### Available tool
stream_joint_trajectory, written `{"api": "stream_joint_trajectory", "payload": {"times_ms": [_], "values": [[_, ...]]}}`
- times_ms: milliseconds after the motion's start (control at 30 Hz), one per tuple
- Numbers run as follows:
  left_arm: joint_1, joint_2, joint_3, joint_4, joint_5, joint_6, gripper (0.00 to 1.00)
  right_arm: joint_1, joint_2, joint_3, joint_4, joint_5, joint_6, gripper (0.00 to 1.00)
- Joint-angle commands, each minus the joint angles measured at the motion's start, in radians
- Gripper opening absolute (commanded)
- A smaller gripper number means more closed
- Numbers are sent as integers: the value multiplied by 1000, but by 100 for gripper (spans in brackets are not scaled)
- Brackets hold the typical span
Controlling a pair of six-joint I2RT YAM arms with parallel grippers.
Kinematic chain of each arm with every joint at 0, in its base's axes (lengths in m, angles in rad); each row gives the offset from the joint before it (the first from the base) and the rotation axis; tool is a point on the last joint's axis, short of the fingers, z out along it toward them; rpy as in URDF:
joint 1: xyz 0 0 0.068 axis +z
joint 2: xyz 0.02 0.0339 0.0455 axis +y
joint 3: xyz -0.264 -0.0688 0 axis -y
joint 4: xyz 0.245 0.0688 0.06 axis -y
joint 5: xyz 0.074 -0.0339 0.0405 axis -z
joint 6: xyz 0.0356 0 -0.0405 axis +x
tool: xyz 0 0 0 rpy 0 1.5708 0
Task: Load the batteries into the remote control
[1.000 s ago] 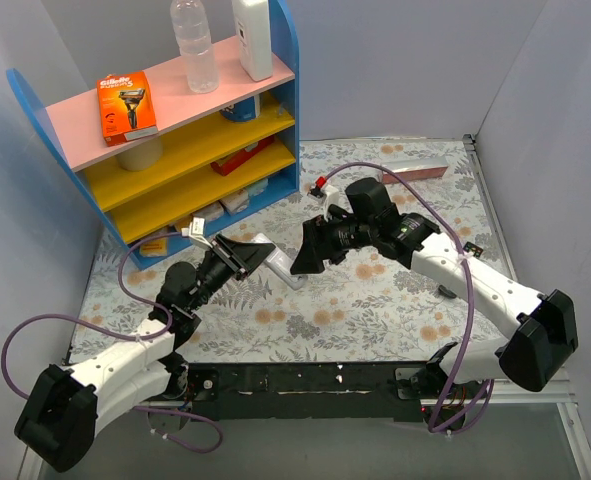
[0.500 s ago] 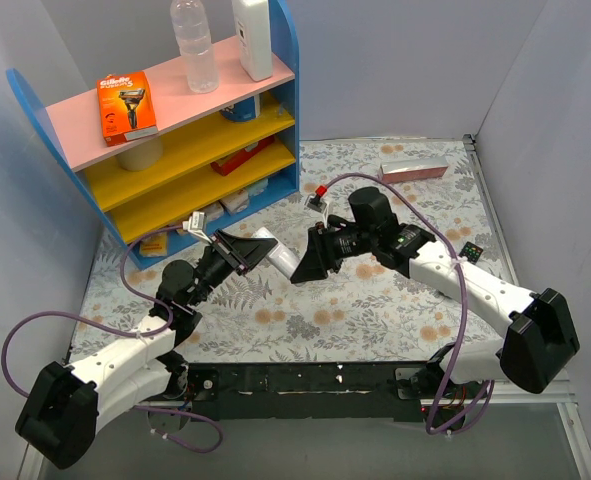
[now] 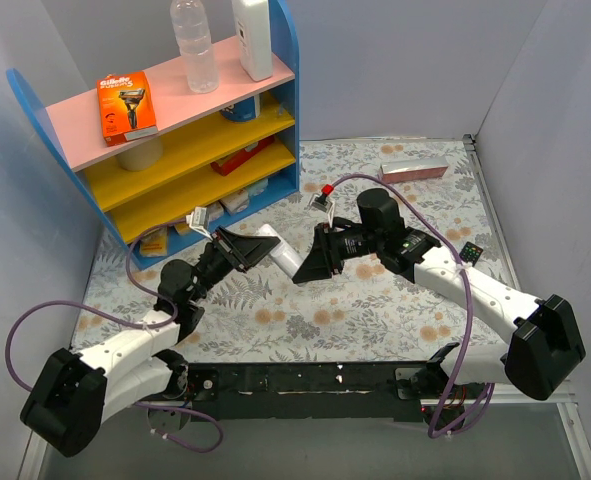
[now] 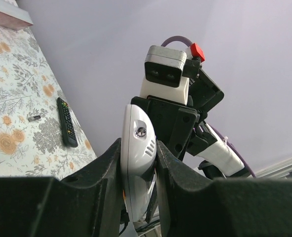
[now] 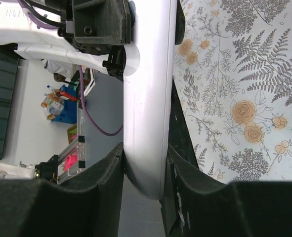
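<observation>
**Item:** white remote (image 3: 280, 252).
**Location:** held off the worktop (image 3: 375, 300), just toward 12 o'clock of its centre, bridged between your two arms.

**Left end effector** (image 3: 247, 249): closed on the remote's 9 o'clock end, its fingers pinching the narrow sides.
**Right end effector** (image 3: 313, 263): closed on the 3 o'clock end, also across the width.

**Handling, step in hand:** this looks like a two-handed regrip to present the battery side.
- Let one end effector carry the remote while the other shifts, and never loosen both at once.
- The shell looks slick, so pinch firmly and turn slowly.
- Leave the middle of the body uncovered.

**Appearance:** slim, long, glossy white shell with rounded ends. The left wrist view shows a small screw and short slots near one end. You can't make out any buttons or a battery door.

**Batteries:** none can be identified. A tiny dark piece (image 4: 34, 118) lies beside the black remote (image 3: 472, 250) at 3 o'clock, but it is too small to name.
</observation>
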Motion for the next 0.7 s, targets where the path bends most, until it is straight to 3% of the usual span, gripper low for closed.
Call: {"api": "stream_joint_trajectory", "payload": {"times_ms": [0,233,300,333,400,500,567,600,667], "values": [[-7,33,50,151,130,-56,0,-3,-20,20,113,-1,28,18],[-23,35,71,124,150,-27,0,-3,8,47,166,12,80,16],[-24,4,62,83,121,7,0,-3,5,55,161,7,74,20],[-23,-10,59,35,106,21,0,-3,4,64,147,10,71,29],[-24,-30,56,-12,87,51,0,-3,-6,73,134,19,58,35],[-24,-37,65,-57,92,85,0,-3,-10,81,130,21,52,32],[-23,-42,67,-97,83,111,9,-3,-9,80,132,22,48,17],[-24,-46,68,-112,73,122,22,-3,-9,80,126,27,34,14],[-23,-66,77,-179,40,169,38,-3,-6,83,115,30,20,4]]}}
